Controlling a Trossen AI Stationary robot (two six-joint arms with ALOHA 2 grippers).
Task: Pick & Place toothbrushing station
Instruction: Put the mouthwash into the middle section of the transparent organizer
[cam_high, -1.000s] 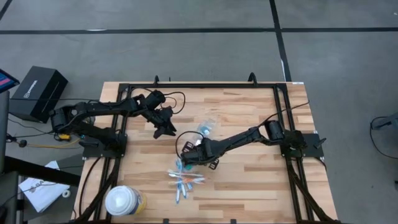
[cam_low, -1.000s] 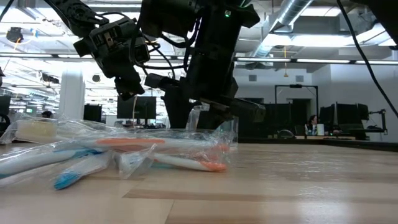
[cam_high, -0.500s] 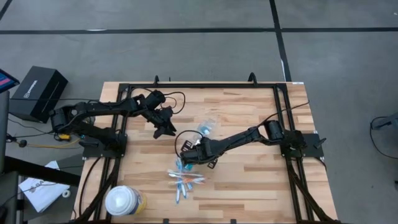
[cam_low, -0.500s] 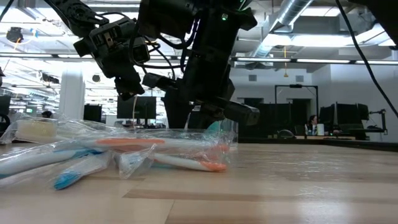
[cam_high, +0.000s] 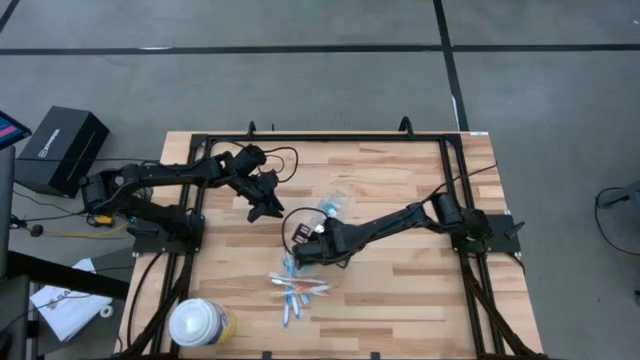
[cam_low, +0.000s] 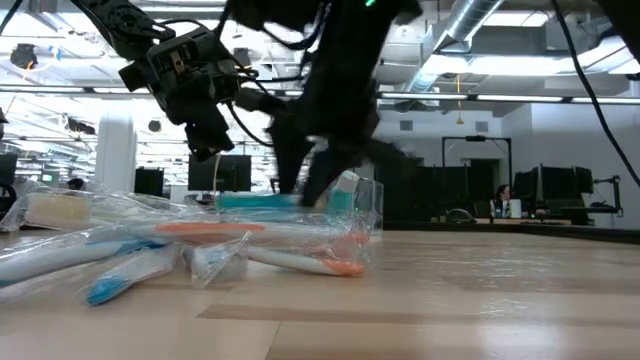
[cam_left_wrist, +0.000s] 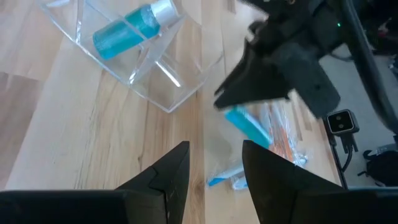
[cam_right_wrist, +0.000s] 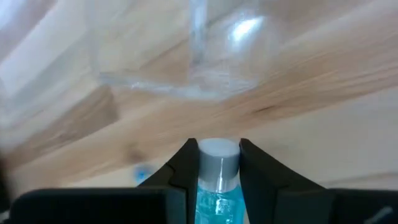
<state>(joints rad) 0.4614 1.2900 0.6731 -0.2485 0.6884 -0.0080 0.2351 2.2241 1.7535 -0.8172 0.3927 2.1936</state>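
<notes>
The right gripper (cam_right_wrist: 217, 163) is pinching a blue tube (cam_right_wrist: 216, 186) just under its grey cap — lifting it clear of the toothbrushes (cam_high: 297, 290), probably so it can go into the clear holder standing upright nearby, where another tube (cam_left_wrist: 127, 31) is already resting. The left gripper (cam_left_wrist: 214, 163) is hanging part-open and empty over the table (cam_high: 400, 280) beside the holder, seemingly waiting.

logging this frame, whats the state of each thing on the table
right gripper: shut on blue tube, lifted
left gripper: open, empty, above the table
clear plastic holder: on the table, second blue tube inside
toothbrushes: wrapped, piled on the table
white-topped container: upright, lid on
</notes>
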